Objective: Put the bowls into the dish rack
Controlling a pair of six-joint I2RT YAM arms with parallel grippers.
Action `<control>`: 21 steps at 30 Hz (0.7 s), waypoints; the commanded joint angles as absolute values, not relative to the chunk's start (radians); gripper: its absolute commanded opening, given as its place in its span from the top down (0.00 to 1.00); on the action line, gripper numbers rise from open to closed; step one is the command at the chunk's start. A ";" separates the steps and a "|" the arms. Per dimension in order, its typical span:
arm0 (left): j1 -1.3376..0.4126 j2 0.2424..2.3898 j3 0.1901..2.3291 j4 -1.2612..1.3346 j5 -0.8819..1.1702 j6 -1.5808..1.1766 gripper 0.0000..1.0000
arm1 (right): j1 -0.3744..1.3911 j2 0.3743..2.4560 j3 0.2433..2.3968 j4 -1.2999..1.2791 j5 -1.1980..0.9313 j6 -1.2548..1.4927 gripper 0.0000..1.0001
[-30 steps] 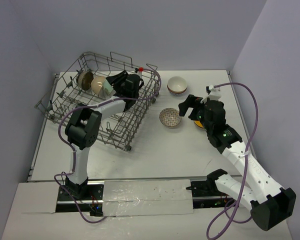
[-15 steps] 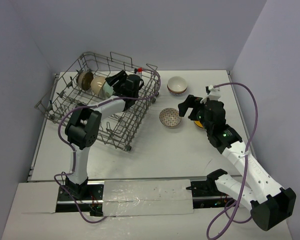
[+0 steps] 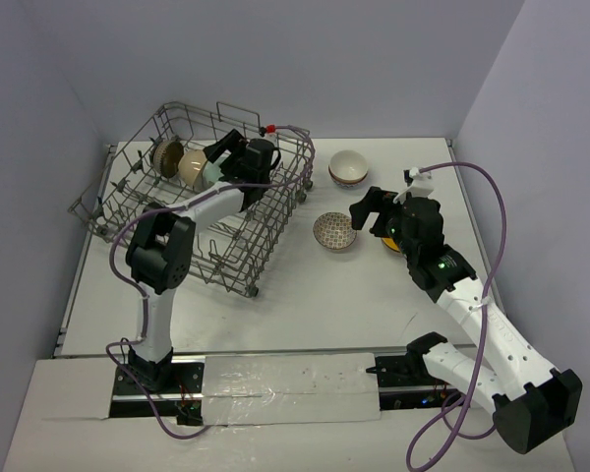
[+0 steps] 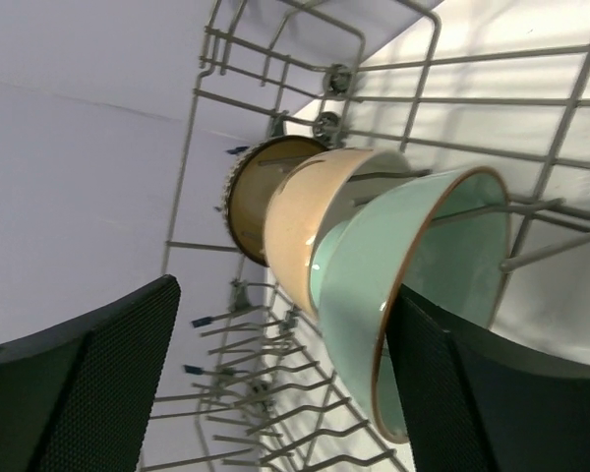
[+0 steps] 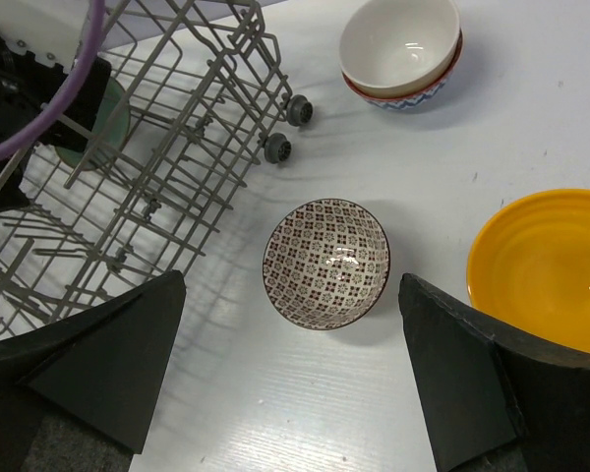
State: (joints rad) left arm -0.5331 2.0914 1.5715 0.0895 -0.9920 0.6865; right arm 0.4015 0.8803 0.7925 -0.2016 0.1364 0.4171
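Observation:
The dish rack (image 3: 256,246) stands at the back left. Three bowls lean on edge in a row among its tines: a brown one (image 4: 248,192), a beige one (image 4: 305,221) and a pale green one (image 4: 413,285). My left gripper (image 3: 219,162) is open astride the green bowl's rim; one finger (image 4: 462,393) sits inside it, the other (image 4: 88,383) well clear. My right gripper (image 3: 364,211) hangs open above a brown-patterned bowl (image 5: 326,261) on the table. A yellow bowl (image 5: 546,265) lies to its right, and two stacked white bowls (image 5: 401,44) beyond.
The rack's wheeled corner (image 5: 285,128) is close to the patterned bowl. Grey walls close in the table at the back and on both sides. My left arm (image 3: 192,211) reaches over the rack's wires.
My left gripper has opened wide and let go of the green bowl, which stays leaning in the rack. The right arm has not moved.

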 commanded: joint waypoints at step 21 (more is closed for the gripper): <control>-0.422 1.749 1.713 -0.284 -0.483 0.077 0.03 | 0.402 0.931 0.854 -0.253 0.129 0.403 0.07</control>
